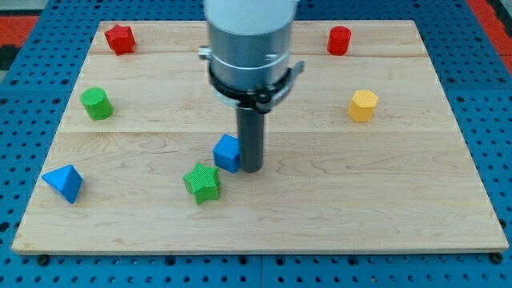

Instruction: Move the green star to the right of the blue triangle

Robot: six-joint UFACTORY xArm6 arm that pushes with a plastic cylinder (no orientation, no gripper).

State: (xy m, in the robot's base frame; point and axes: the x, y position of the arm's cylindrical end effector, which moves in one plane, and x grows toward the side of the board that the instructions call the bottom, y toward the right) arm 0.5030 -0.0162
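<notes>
The green star (202, 182) lies on the wooden board (384, 192), below and left of the middle. The blue triangle (63, 182) lies near the board's left edge, at about the same height in the view, well apart from the star. A blue cube (227, 152) sits just above and right of the star, close to it. My tip (251, 169) stands right beside the blue cube, on its right, and up and to the right of the green star.
A red star (120, 38) is at the top left and a red cylinder (339, 40) at the top right. A green cylinder (96, 104) is at the left. A yellow hexagonal block (363, 105) is at the right.
</notes>
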